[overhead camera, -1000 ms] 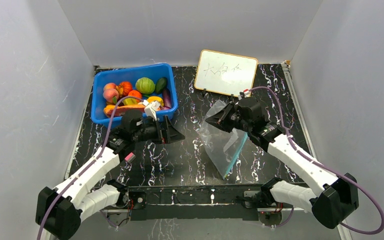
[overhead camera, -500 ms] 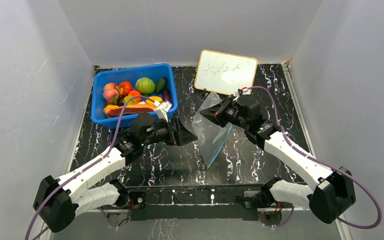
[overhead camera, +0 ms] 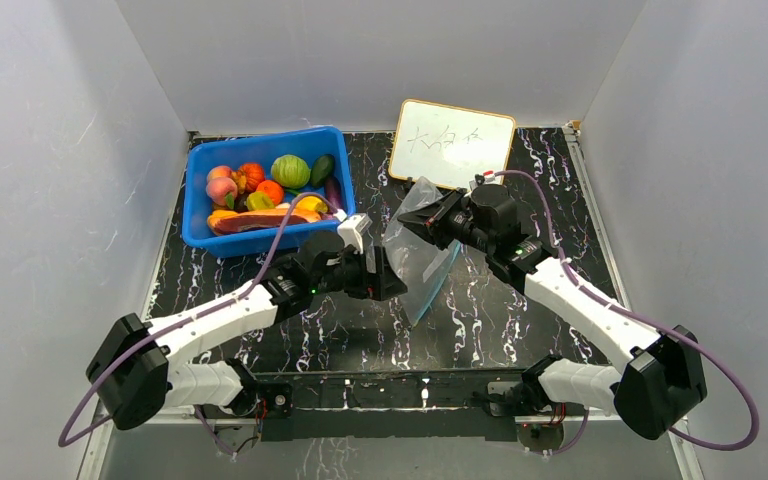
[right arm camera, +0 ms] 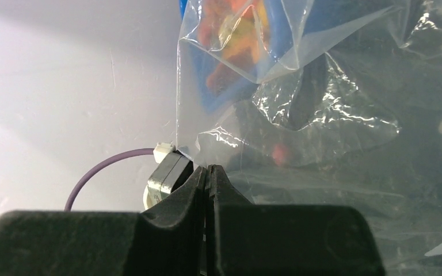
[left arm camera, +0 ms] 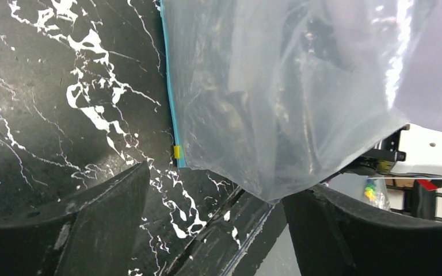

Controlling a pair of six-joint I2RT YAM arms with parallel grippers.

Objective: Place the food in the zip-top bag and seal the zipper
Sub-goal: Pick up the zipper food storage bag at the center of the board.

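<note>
My right gripper [overhead camera: 412,224] is shut on a corner of the clear zip-top bag [overhead camera: 422,262] and holds it up, hanging over the table's middle. Its blue-teal zipper [overhead camera: 443,278] runs down the bag's right edge; in the left wrist view the zipper [left arm camera: 170,92] ends in a small yellow tab. My left gripper [overhead camera: 392,283] is open and empty, just left of the bag's lower part, with the bag [left arm camera: 276,98] hanging between and beyond its fingers. In the right wrist view the bag [right arm camera: 299,109] rises from the shut fingertips [right arm camera: 208,170]. The food [overhead camera: 265,190] lies in the blue bin.
The blue bin [overhead camera: 345,195] stands at the back left. A whiteboard [overhead camera: 452,145] leans at the back, behind the bag. Grey walls close in the table on three sides.
My left arm has swung right, from beside the bin to the bag's lower left. My right gripper has lifted the bag and carried it slightly left.
</note>
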